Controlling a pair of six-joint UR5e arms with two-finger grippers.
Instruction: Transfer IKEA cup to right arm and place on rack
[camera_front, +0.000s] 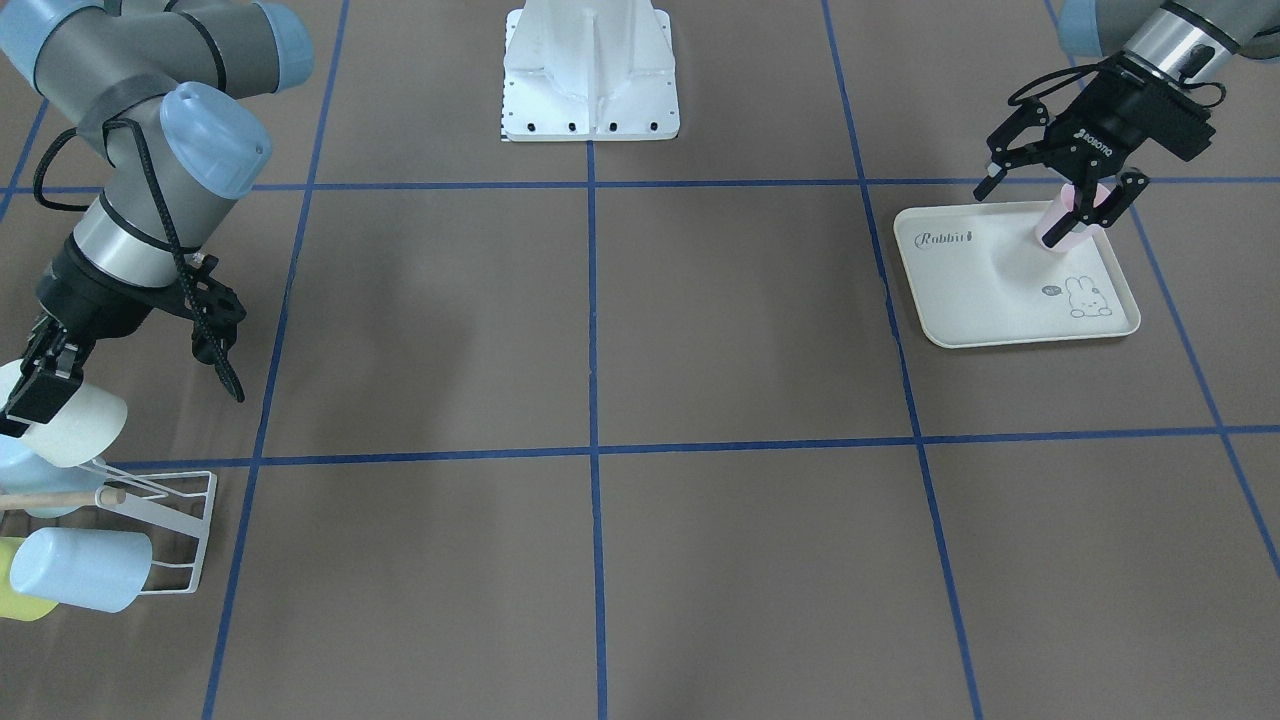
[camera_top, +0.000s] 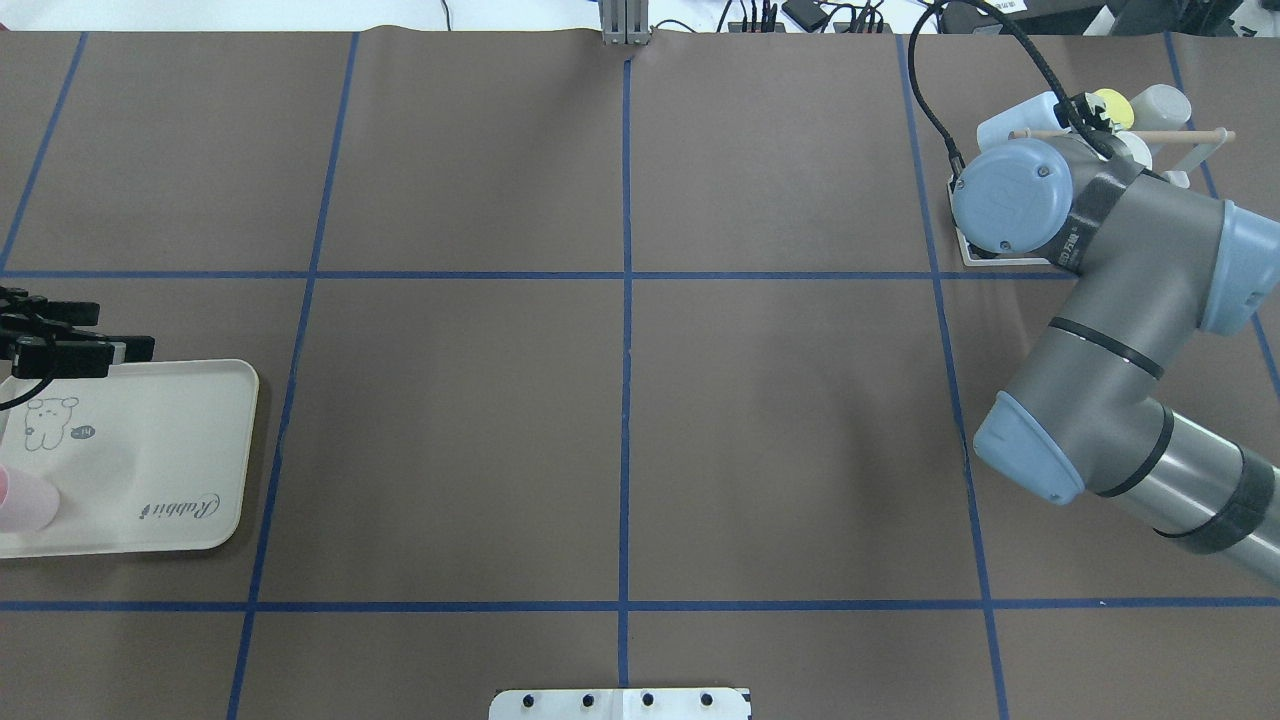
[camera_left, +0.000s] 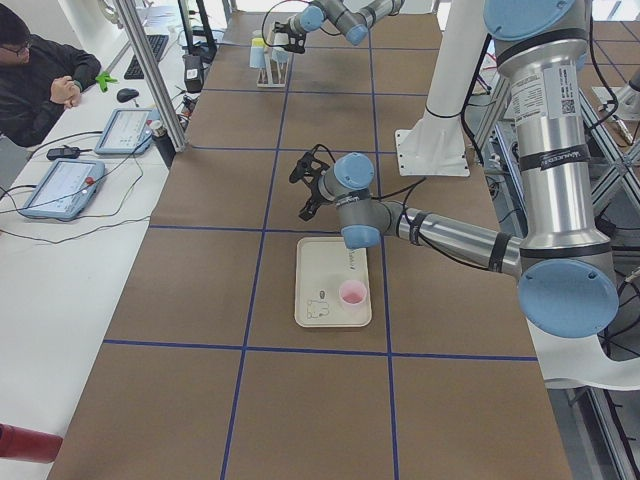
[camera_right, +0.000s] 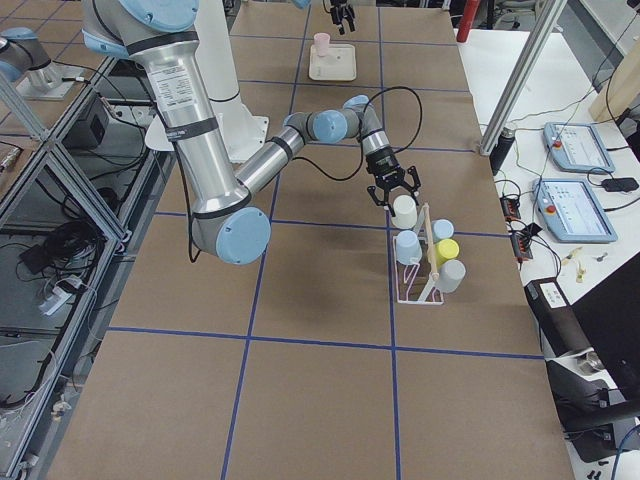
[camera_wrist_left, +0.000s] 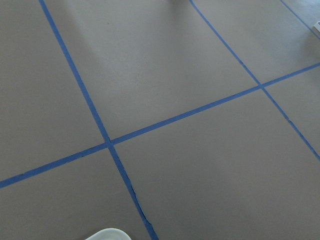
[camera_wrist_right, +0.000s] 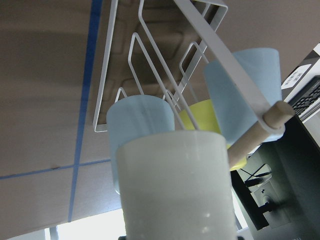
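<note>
Fingers (camera_front: 42, 388) of the right gripper (camera_right: 396, 195) are clamped on the white IKEA cup (camera_front: 80, 425), holding it tilted at the end of the rack (camera_wrist_right: 235, 71) that faces the tray, near the tip of its wooden dowel (camera_front: 60, 497). Whether the cup touches a prong cannot be told. Further along the rack hang two light-blue cups (camera_front: 85, 568), a yellow cup (camera_right: 447, 250) and a pale one (camera_right: 452, 275). Well apart from the rack, at the table's other end, the left gripper (camera_front: 1058, 200) hangs raised with fingers spread and nothing between them, beside a cream tray (camera_front: 960, 290) on which a pink cup (camera_left: 352, 292) stands upright, clear of that gripper.
</note>
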